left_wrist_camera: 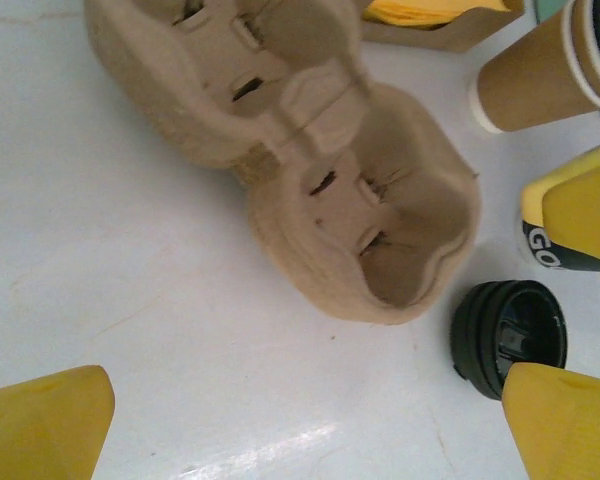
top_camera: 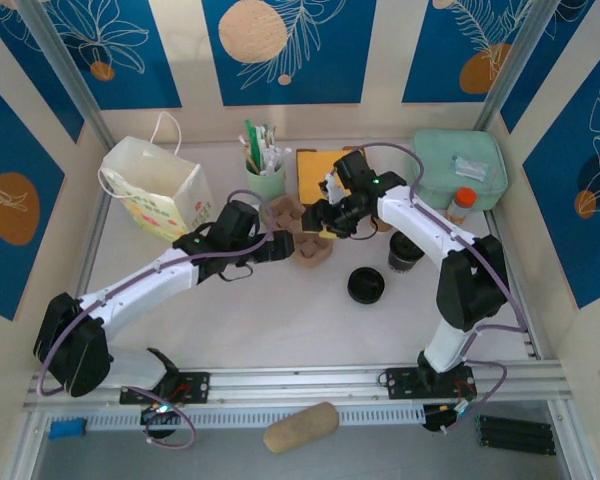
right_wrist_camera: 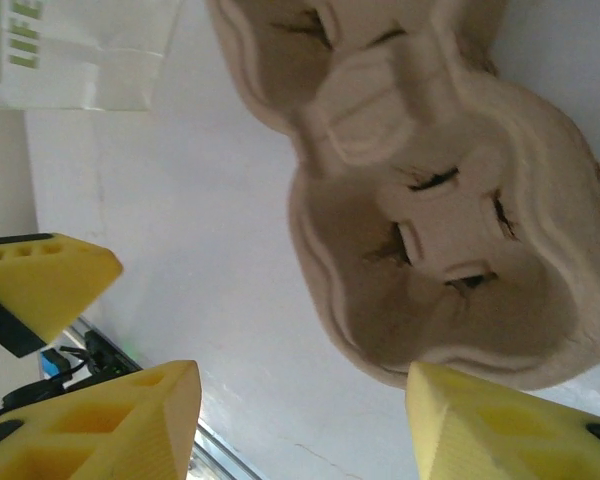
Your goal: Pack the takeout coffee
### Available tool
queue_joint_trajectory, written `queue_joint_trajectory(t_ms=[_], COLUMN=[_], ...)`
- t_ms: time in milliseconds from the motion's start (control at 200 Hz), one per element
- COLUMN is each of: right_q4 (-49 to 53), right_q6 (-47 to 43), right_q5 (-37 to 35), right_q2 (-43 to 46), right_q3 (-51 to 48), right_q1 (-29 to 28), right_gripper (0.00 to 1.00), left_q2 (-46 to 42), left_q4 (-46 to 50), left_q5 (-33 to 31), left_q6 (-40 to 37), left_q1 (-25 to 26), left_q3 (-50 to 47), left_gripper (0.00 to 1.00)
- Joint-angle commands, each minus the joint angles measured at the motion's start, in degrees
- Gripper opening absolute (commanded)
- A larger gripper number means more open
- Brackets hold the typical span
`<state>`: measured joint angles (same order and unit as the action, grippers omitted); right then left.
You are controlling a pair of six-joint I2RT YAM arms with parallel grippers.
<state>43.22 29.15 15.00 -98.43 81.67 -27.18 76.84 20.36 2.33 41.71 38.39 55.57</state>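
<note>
The takeout coffee [top_camera: 405, 252], a tan paper cup with a black lid, stands right of the table's middle; in the left wrist view the cup [left_wrist_camera: 535, 80] is at the top right. A brown pulp cup carrier [top_camera: 302, 232] lies at the centre with its pockets facing up. My left gripper [top_camera: 285, 247] hovers open at the carrier's [left_wrist_camera: 320, 180] near-left side, nothing between its fingers. My right gripper [top_camera: 318, 218] hangs over the carrier [right_wrist_camera: 450, 230] from the far right, jaws apart, with one yellow fingertip [right_wrist_camera: 500, 425] at the carrier's rim and bare table in the gap.
A loose black lid [top_camera: 366, 285] lies on the table near the cup. A white paper bag [top_camera: 155, 185] stands at the back left. Along the back stand a green utensil cup [top_camera: 265, 175], a yellow napkin box [top_camera: 315, 170] and a green container [top_camera: 460, 165].
</note>
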Motion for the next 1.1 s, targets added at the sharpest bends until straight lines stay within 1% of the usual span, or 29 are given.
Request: queue_joint_trajectory(t_ms=[0, 215, 465, 675, 890, 1095], right_q4=[-1.6, -1.5, 0.0, -0.8, -2.2, -3.3], right_q6=[1.8, 1.3, 0.2, 1.1, 2.3, 3.3], right_q5=[-2.0, -6.2, -7.0, -5.3, -4.4, -4.4], right_q2=[2.0, 5.1, 7.4, 8.3, 7.7, 6.3], right_q3=[-2.5, -6.0, -7.7, -9.2, -10.8, -10.8], right_q1=[-0.2, 0.5, 2.4, 4.0, 4.3, 4.4], right_gripper=[0.56, 0.56, 0.56, 0.54, 0.50, 0.42], left_q2=[-1.7, 0.8, 0.9, 1.7, 2.1, 2.7], left_q4=[-2.7, -7.2, -13.5, -17.3, -18.7, -19.0], left_q5=[2.4, 6.1, 6.3, 6.8, 7.2, 7.9], left_q6=[1.1, 2.4, 4.5, 5.6, 5.9, 5.8], left_q1=[-1.2, -1.8, -1.8, -1.8, -1.8, -1.8], left_q3=[-1.6, -3.0, -6.0, -7.4, -8.5, -8.7], left_gripper=[0.99, 0.99, 0.99, 1.00, 0.99, 0.99])
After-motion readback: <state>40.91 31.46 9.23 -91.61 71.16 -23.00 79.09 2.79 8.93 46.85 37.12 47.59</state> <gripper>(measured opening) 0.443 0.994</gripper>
